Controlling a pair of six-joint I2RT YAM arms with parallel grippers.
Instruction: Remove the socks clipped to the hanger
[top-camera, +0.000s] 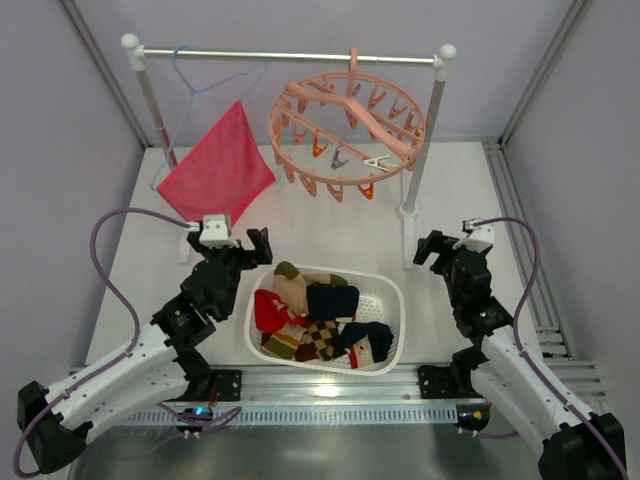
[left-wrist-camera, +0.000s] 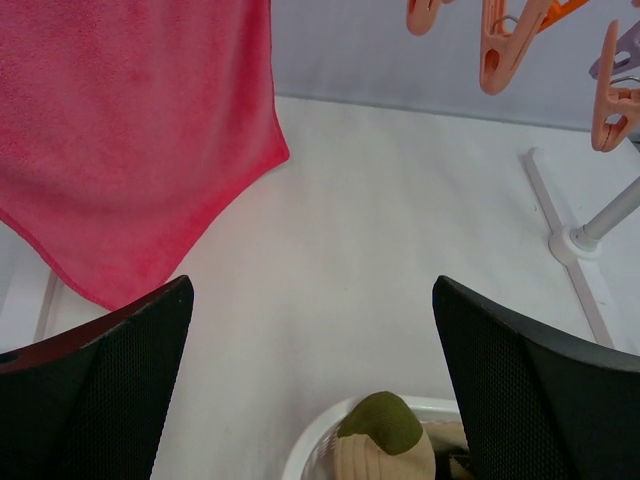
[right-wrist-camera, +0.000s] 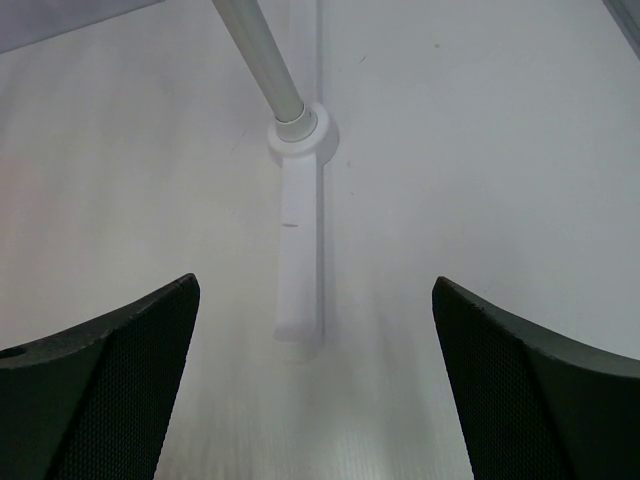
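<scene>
The salmon-pink ring hanger (top-camera: 346, 133) hangs from the rail at the back, its clips (left-wrist-camera: 497, 55) dangling with no sock on them. Several socks (top-camera: 318, 318), argyle, tan, red and navy, lie in the white basket (top-camera: 392, 295) between my arms. A tan sock with an olive toe (left-wrist-camera: 385, 432) shows at the basket's rim (left-wrist-camera: 312, 438) in the left wrist view. My left gripper (top-camera: 252, 246) is open and empty just left of the basket's far corner. My right gripper (top-camera: 433, 250) is open and empty beside the rack's right foot (right-wrist-camera: 300, 222).
A pink-red cloth (top-camera: 217, 165) hangs on a light-blue wire hanger (top-camera: 203, 78) at the left of the rail (top-camera: 290, 56). The rack's right post (top-camera: 425, 135) stands just beyond my right gripper. Metal frame rails run along the table's right and near edges.
</scene>
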